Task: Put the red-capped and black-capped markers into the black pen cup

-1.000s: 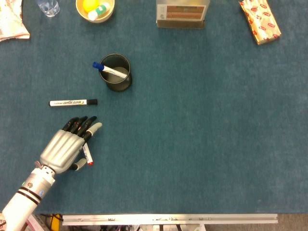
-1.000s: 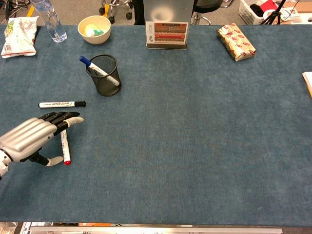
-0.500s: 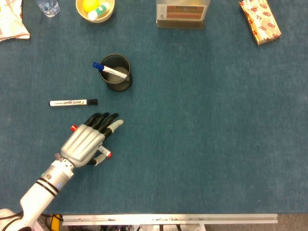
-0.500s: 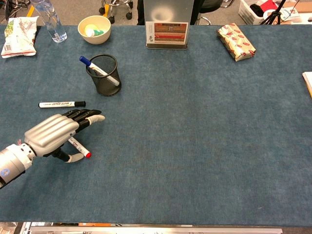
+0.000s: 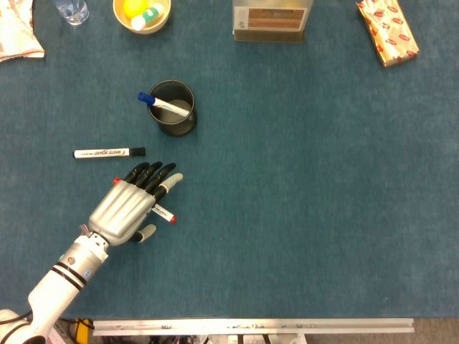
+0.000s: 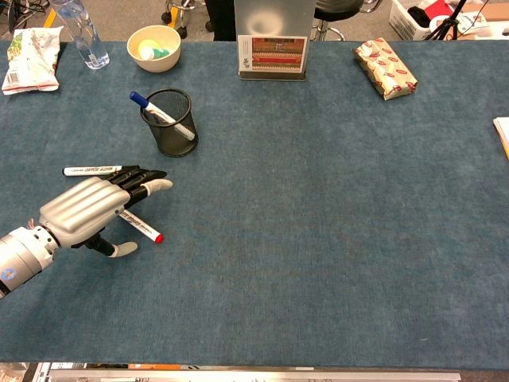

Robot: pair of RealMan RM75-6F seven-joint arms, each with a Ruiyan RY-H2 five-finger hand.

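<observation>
So the left hand (image 5: 129, 209) sits low on the left side of the blue table (image 5: 301, 201), palm down, dark fingers (image 5: 147, 174) pointing up and to the right. It's got the red-capped marker (image 5: 164, 214) tucked under it: the red cap end pokes out on the hand's right side, between the fingers and the thumb. In the chest view the marker (image 6: 143, 228) looks pinched under the fingers with the red tip angled down toward the cloth. I can't tell whether it's lifted clear of the table or just touching it.

Just above the hand, a little to its left, the black-capped marker (image 5: 109, 153) lies flat on the table, cap end pointing right. In the chest view the fingertips sit right by that cap, but the head view shows a gap, so they're apart.

Further up and slightly right of the hand is the black pen cup (image 5: 173, 107), standing upright, with a blue-capped marker (image 5: 162, 104) leaning in it, its cap sticking out over the left rim.

Way beyond the hand along the far edge: a snack bag (image 6: 32, 60) at the far left corner, a water bottle (image 6: 82, 33) next to it, then a yellowish bowl (image 6: 153, 47) with some small stuff inside. Further right there's a card stand (image 6: 272, 49), and well off to the right a wrapped packet (image 6: 385, 68) lying at an angle.

The right hand doesn't show up in either view.
</observation>
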